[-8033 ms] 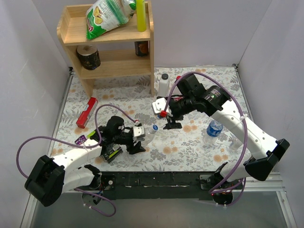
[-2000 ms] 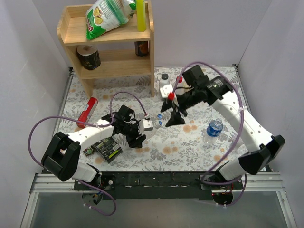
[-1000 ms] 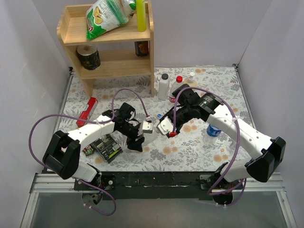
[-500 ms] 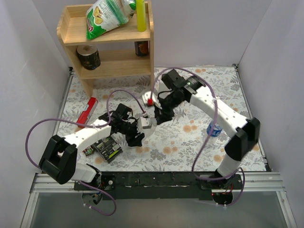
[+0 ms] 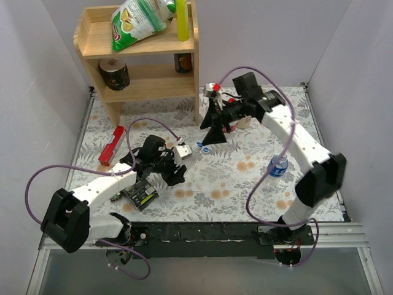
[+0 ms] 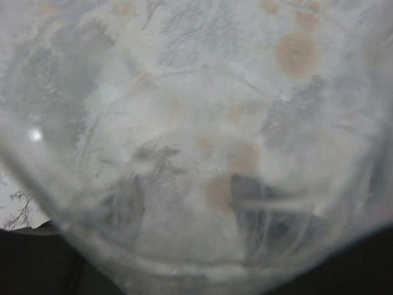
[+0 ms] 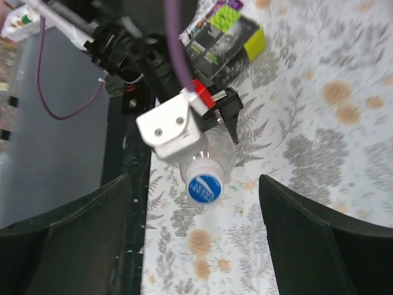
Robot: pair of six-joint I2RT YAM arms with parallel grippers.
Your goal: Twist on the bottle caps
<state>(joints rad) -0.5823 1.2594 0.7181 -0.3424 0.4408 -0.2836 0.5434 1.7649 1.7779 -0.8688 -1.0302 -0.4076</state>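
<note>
the left pincer [image 5: 174,164] is clenched on a clear bottle [image 7: 216,158] that lies on its side just off the middle of the flowered worktop [image 5: 245,184], neck pointing toward 2 o'clock. a blue cap [image 7: 204,187] with a white mark sits on the bottle's mouth; how tightly it is screwed down cannot be told. in the left wrist view the bottle's clear wall fills nearly everything, blurred, with the floral print showing through it. the right pincer [image 5: 210,132] is released, hanging above the worktop just to the 1 o'clock side of the capped mouth and apart from it; in its own wrist view its two dark fingers [image 7: 307,239] stand wide at the 8 and 4 o'clock edges of the picture with nothing between them, and the cap lies in the gap farther off. a small water bottle [image 5: 276,169] stands upright at about 4 o'clock on the worktop, well apart from both arms, with a second blue cap [image 5: 280,158] on top. a black and green packet [image 5: 140,195] lies flat at 7 o'clock beside the left arm, and a red box [image 5: 112,145] lies at 9 o'clock near the edge of the cloth. a wooden shelf [image 5: 153,86] stands in the 11 o'clock corner with a snack bag [image 5: 138,18] and a yellow-green bottle [image 5: 182,18] on its top board and a dark jar [image 5: 114,74] on the board below.
</note>
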